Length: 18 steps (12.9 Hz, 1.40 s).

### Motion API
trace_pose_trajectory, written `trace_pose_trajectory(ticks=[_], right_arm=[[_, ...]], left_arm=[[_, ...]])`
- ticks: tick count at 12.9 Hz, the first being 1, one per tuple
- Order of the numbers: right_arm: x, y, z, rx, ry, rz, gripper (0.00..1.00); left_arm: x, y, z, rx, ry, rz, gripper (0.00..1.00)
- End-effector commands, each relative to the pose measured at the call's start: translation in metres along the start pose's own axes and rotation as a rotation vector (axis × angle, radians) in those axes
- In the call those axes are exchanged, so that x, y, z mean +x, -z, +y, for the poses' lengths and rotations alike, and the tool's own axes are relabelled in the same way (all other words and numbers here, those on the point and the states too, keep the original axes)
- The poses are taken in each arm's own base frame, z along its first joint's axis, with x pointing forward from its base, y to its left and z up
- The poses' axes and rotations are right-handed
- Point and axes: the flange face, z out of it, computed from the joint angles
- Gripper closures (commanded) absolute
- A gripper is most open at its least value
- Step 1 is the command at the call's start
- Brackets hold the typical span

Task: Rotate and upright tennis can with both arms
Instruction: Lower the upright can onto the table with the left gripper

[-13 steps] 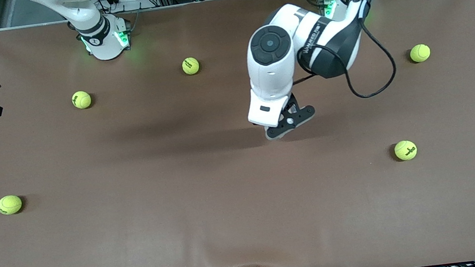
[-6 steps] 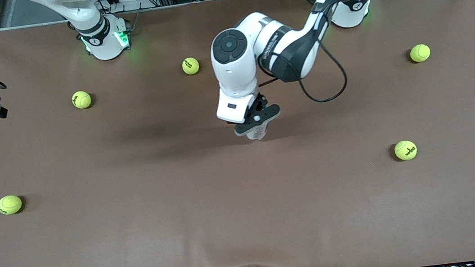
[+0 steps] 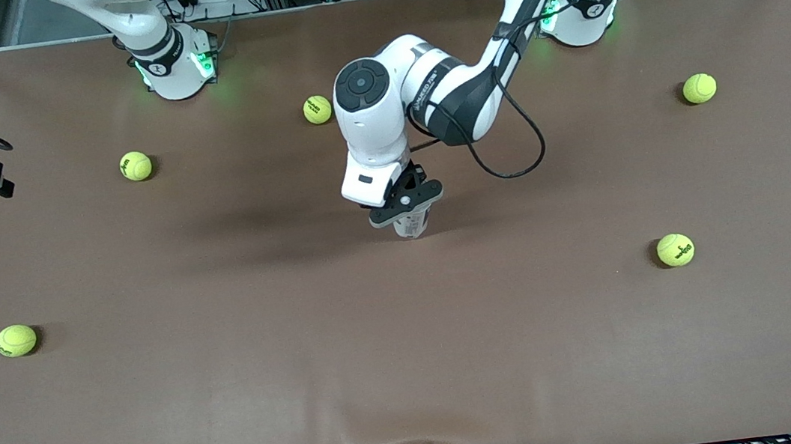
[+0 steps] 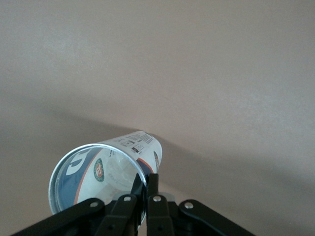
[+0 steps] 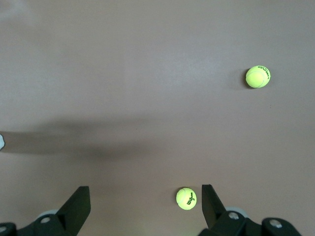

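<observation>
Left gripper (image 3: 407,211) pinches rim of tennis can (image 4: 106,169), fingers closed on its thin wall, over table (image 3: 306,354) middle. Right gripper (image 5: 142,209) waits high, fingers spread wide, holding nothing. Expect can light, hollow, slick, easily dented. You likely want second hold on stiffer body, near closed end.

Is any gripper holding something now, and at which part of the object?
Yes. The left gripper is shut on the tennis can, pinching its wall at the silvery rim of the open end. The right gripper is open and holds nothing.
</observation>
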Motion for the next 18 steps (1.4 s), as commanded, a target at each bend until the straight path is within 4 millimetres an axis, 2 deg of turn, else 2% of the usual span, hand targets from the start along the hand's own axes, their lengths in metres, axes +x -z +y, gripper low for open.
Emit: trace_pose_trajectory(ticks=[1,2,3,4,7,10,13,14,15,18], right_arm=[[-0.003,-0.001,0.012,0.009,-0.012,-0.006,0.00],[-0.003,-0.002,0.013,0.013,-0.015,-0.007,0.00],[-0.004,-0.001,0.014,0.016,-0.016,-0.003,0.00],[-0.005,0.000,0.014,0.016,-0.017,0.000,0.00],[-0.005,0.000,0.014,0.016,-0.017,-0.001,0.00],[-0.006,-0.002,0.014,0.016,-0.028,-0.009,0.00],[-0.006,-0.002,0.014,0.016,-0.031,-0.013,0.00],[-0.006,-0.002,0.014,0.016,-0.031,-0.015,0.00],[-0.008,0.000,0.014,0.016,-0.033,-0.012,0.00],[-0.008,-0.004,0.019,0.016,-0.041,-0.021,0.00]], left_arm=[[0.000,0.008,0.009,-0.029,0.022,0.050,1.00],[0.000,0.002,0.010,-0.029,0.021,0.050,1.00],[0.000,-0.001,0.011,-0.037,0.020,0.052,0.94],[0.000,-0.006,0.012,-0.038,0.018,0.053,0.80],[0.000,-0.006,0.015,-0.060,0.013,0.060,0.65],[0.000,-0.003,0.015,-0.063,0.016,0.061,0.34],[-0.001,0.014,0.014,-0.078,0.016,0.066,0.21],[-0.001,0.023,0.013,-0.086,0.016,0.069,0.08],[0.000,0.036,0.012,-0.098,0.012,0.075,0.00],[0.001,0.076,0.004,-0.129,0.016,0.075,0.00]])
